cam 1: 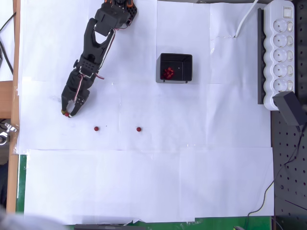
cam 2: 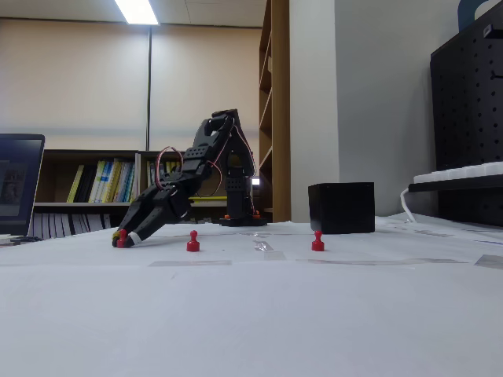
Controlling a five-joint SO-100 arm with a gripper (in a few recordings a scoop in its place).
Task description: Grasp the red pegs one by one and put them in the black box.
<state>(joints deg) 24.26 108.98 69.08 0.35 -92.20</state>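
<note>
The black two-finger gripper (cam 1: 68, 113) is lowered to the white paper-covered surface (cam 1: 144, 182), its jaws clenched on a small dark-red round peg (cam 2: 122, 236) that is largely hidden between them. Two more red pegs (cam 1: 96, 128) (cam 1: 138, 129) stand free nearby. A cluster whose count is unclear lies in the square black plastic box (cam 1: 175, 67). Bookshelves (cam 2: 102, 182) line the room behind.

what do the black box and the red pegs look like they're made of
Black box: probably hard plastic, judging by its thin rigid walls and glossy inner floor. Red pegs, like the one nearest the box: likely moulded plastic, with uniform solid red and a smooth knob-on-base shape in the fixed view.
</note>
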